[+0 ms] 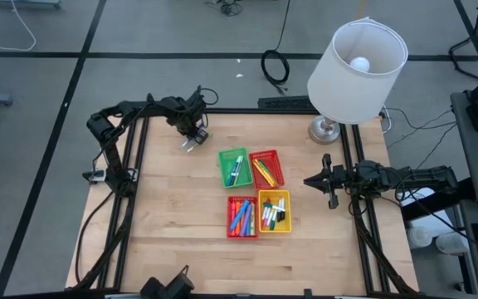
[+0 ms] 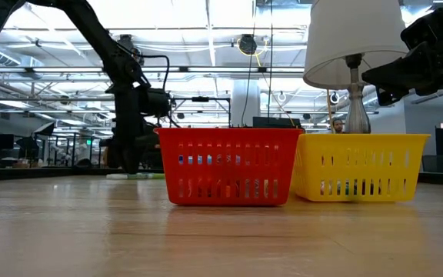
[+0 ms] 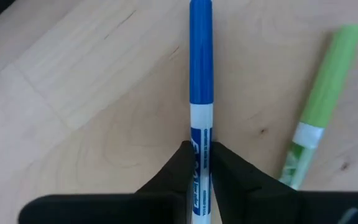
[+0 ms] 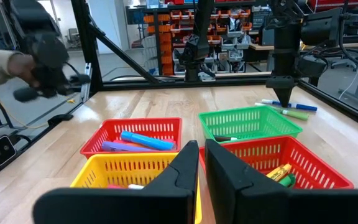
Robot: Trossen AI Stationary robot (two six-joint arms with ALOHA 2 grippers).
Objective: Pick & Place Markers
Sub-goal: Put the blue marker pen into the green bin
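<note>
- The left gripper is down at the far-left part of the pale, grained wooden table, its dark wedge-shaped fingers pressed together on a slim blue marker (white barrel, blue cap) that lies on the wood.
- A lime-green marker lies just beside it, tilted, untouched.
- Four square slatted plastic baskets sit mid-table: a green basket, a red basket, a second red basket and a yellow basket, each holding markers.
- The right gripper hovers to the right of the baskets, fingers closed on nothing.
- A white-shaded lamp stands at the far-right corner.
</note>
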